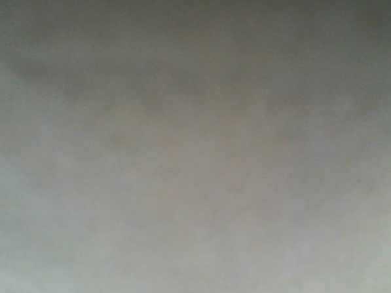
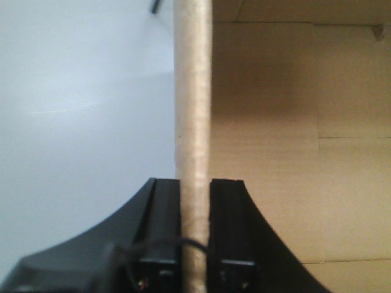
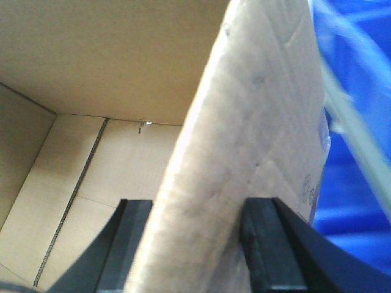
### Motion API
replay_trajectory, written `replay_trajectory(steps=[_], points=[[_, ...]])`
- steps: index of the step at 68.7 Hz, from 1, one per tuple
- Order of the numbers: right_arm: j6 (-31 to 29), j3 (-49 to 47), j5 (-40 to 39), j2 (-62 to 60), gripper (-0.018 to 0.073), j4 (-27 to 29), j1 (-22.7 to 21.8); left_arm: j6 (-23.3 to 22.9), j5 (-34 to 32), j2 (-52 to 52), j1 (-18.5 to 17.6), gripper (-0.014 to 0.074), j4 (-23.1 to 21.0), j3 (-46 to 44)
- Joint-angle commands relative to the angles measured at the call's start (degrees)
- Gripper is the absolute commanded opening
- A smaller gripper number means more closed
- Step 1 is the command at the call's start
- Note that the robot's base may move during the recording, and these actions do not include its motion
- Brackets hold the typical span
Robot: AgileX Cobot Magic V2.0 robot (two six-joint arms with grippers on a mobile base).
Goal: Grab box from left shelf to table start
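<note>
Exterior front-facing view: the frame is filled by a blurred grey-tan field with no edges, and what the surface is cannot be told. Left wrist-mounted view: the left gripper point(image 2: 194, 186) enters from 6 o'clock, and its two black fingers point(image 2: 165, 207) are pressed against opposite faces of one upright cardboard wall point(image 2: 193, 91) of the box point(image 2: 275, 152). The wall edge runs straight from 12 o'clock to 6 o'clock through the centre of the frame. The brown inner faces of the box, with a panel seam, lie toward 3 o'clock. A plain pale surface point(image 2: 79, 122) fills the 9 o'clock side. A thin dark cable point(image 2: 146, 244) crosses the gripper body near 7 o'clock. Right wrist-mounted view: the right gripper point(image 3: 198, 207) enters from 6 o'clock and pinches another cardboard wall of the box, one black finger on each face. This wall leans from 6 o'clock toward 1 o'clock. The open interior of the box, with floor flaps and a seam, lies from 9 o'clock to 11 o'clock. A blue plastic bin point(image 3: 357, 122) stands just beside the outer face of the wall at 3 o'clock; contact cannot be told.
</note>
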Motion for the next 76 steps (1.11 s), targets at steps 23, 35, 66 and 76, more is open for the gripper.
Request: replay_trajectory(steps=[23, 35, 66, 76], points=[[-1.84, -2.75, -8.98, 0.03, 0.0058, 0.72, 0.33, 0.62, -7.36, 0.73, 0.05, -0.0092, 7.98, -1.33], [-1.84, -2.75, -8.98, 0.03, 0.0058, 0.72, 0.33, 0.62, -7.36, 0.73, 0.05, -0.0092, 7.98, -1.33], [-1.84, -2.75, -8.98, 0.03, 0.0058, 0.72, 0.33, 0.62, -7.36, 0.73, 0.05, -0.0092, 7.98, -1.33], [-1.84, -2.75, -8.98, 0.03, 0.0058, 0.72, 0.33, 0.62, -7.36, 0.73, 0.05, -0.0092, 7.98, -1.33]])
